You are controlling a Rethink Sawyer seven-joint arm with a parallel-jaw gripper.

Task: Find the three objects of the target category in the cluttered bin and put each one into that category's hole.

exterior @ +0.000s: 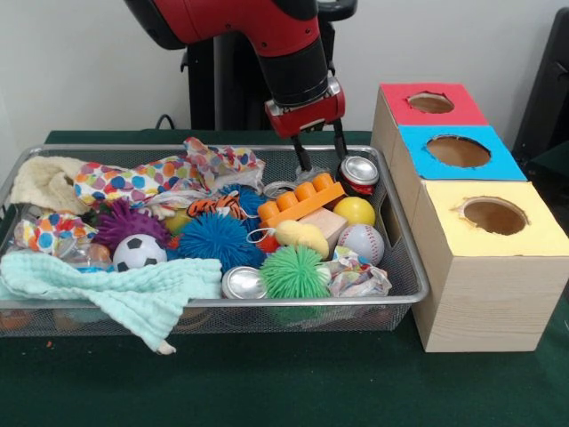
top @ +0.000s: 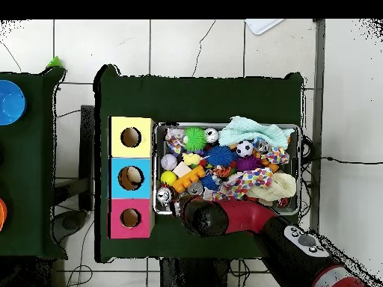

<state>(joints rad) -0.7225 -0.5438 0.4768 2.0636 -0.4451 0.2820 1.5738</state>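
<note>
The wire mesh bin [exterior: 418, 277] is full of toys; it also shows in the overhead view [top: 156, 149]. My gripper [exterior: 321, 153] hangs open and empty over the bin's back right corner, beside a silver can [exterior: 360, 171]. A transparent plastic container [exterior: 278, 189] lies just left of and below the fingers, behind an orange brick [exterior: 300, 199]. Another clear crinkly piece [exterior: 78, 253] lies at the left, by the soccer ball [exterior: 139, 253]. The blue-topped box's hole [exterior: 458, 151] [top: 131, 178] is right of the bin. In the overhead view the arm hides the gripper.
The red-topped box [exterior: 402, 107] and the yellow-topped box [exterior: 533, 233] flank the blue one. A mint cloth [exterior: 116, 294] hangs over the bin's front rim. Dotted paper wads [exterior: 133, 182], spiky balls [exterior: 293, 271], a baseball [exterior: 361, 242] and a second can [exterior: 243, 283] fill the bin.
</note>
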